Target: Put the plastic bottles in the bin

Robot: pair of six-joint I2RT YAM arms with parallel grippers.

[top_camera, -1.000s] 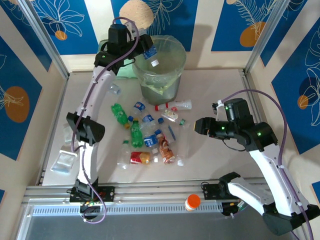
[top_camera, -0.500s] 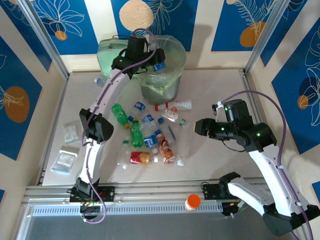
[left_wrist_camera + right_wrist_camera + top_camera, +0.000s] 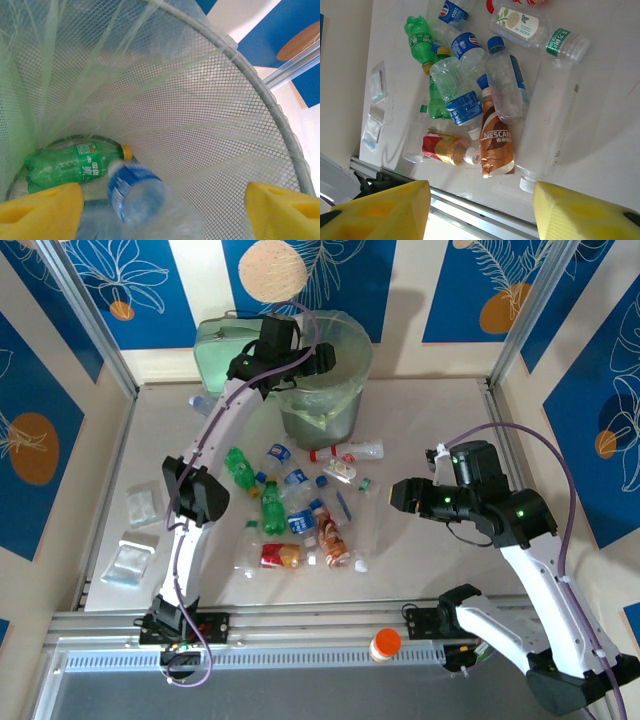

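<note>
Nearest the bases, the orange-capped jar (image 3: pixel 385 644) stands by the rail, no part of this job. Just beyond it the right gripper (image 3: pixel 480 200) hangs over the table (image 3: pixel 440 420), yellow fingers wide apart, nothing between them, looking down on the heap of bottles (image 3: pixel 300 510). They're thin clear plastic, crumpled and glossy, with blue labels, a brown-labelled one (image 3: pixel 496 145) and a knobbly green one (image 3: pixel 420 35), all lying flat and crowded together. Far side now: the left gripper (image 3: pixel 322 360) is over the bin (image 3: pixel 340 400), fingers (image 3: pixel 42 210) spread. A blurred blue-labelled bottle (image 3: pixel 145 200) sits below them, neither pad on it. A green bottle (image 3: pixel 75 165) lies at the bottom against the mesh wall and filmy liner (image 3: pixel 100 60). Reads as the drop; next, that arm needs to swing back to the heap and line up on a single bottle
</note>
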